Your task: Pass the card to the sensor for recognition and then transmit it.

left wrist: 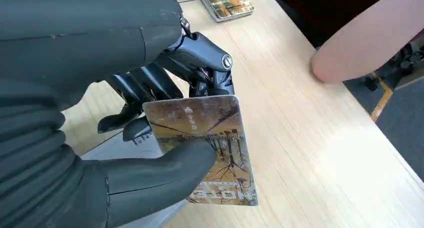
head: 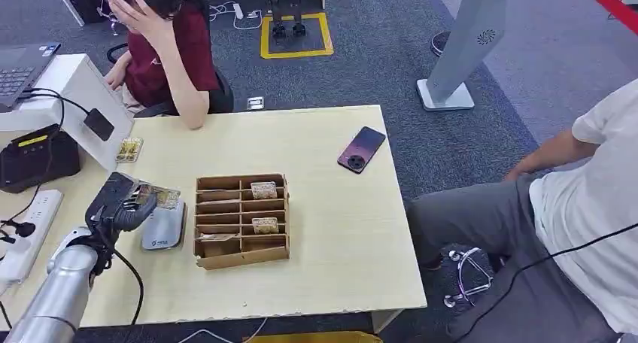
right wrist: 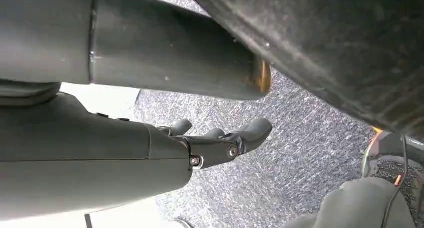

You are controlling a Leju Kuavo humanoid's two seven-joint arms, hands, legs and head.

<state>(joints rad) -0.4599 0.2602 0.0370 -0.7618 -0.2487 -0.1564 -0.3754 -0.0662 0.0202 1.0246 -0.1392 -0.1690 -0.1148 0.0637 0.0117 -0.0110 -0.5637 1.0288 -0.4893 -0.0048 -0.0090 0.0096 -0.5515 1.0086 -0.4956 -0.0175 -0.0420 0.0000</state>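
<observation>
Card (left wrist: 205, 143) is pinched by the left hand (head: 124, 207) right above the grey sensor pad (head: 162, 226), at 9 o'clock from the wooden organizer (head: 242, 219). Keep it flat and low, I'd say (right hand (right wrist: 220, 143) hangs empty, fingers loose).

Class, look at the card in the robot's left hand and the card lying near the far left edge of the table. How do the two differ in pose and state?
The held card is pinched in the left hand, raised and tilted above the grey sensor pad; the lying card rests flat on the table. The held card is partly hidden by the thumb; the lying card is untouched and fully visible. Both carry similar brownish-gold print.
</observation>
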